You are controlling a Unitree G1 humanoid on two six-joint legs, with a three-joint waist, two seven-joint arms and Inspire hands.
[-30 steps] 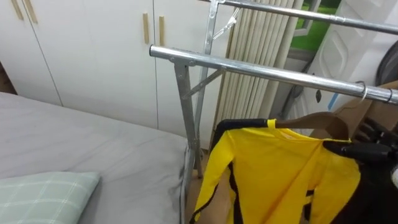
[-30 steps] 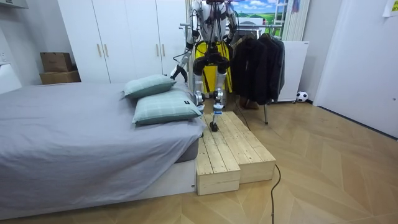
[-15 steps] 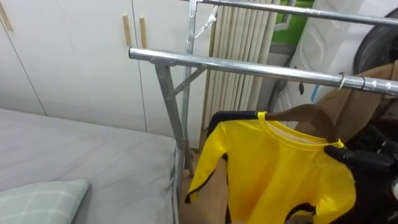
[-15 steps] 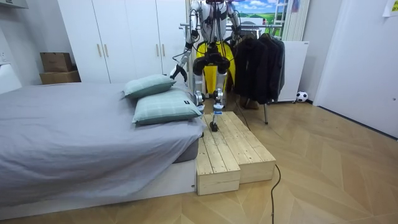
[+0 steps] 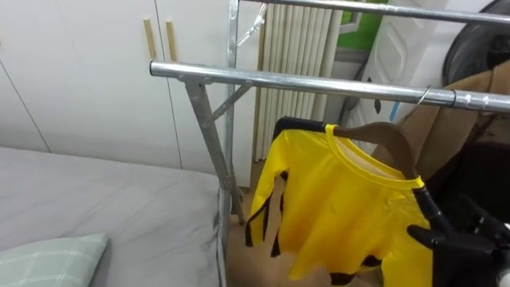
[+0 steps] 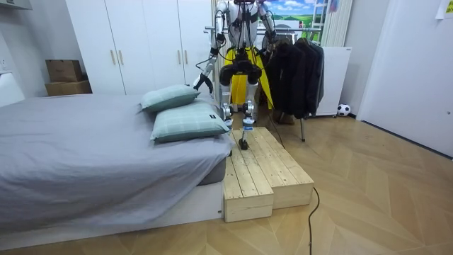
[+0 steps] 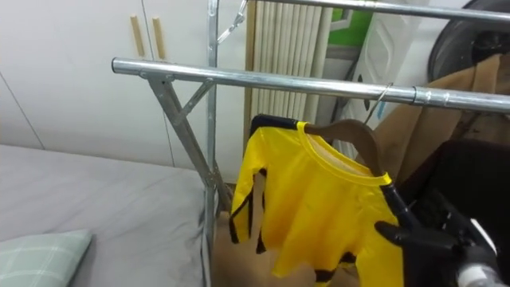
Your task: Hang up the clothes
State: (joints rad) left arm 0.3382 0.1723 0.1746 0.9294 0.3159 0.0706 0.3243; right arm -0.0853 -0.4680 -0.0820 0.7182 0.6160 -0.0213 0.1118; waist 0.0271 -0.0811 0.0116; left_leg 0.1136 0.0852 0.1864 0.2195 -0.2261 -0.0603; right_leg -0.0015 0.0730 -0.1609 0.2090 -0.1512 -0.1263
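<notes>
Since the earlier frame, the dark right hand (image 5: 450,237) has dropped further below the silver metal rail (image 5: 319,82) of the clothes rack. In the room view, the hem of the yellow long-sleeved shirt with black trim (image 5: 343,207) has swung out toward that view's right. The sideways shift of the whole eye view is the camera's own.

The shirt hangs under the rail on a brown wooden hanger (image 5: 394,137), whose metal hook sits over the rail. The hanger is tilted, with its end nearer the right hand lower. The right hand is below the rail, at the shirt's lower shoulder and against the cloth. Whether it holds the cloth or merely touches it cannot be told.

The left hand (image 6: 200,82) hangs low, well below the rail, on the room view's left. It is open.

Dark garments (image 6: 294,67) hang from the rail beside the shirt. A grey-covered bed (image 5: 103,191) with a pale green checked pillow (image 5: 48,257) lies below the rail's free end. White wardrobe doors with wooden handles (image 5: 80,64) stand behind that end.

The robot stands upright on a pale wooden plank platform (image 6: 265,166) in front of the rail.
</notes>
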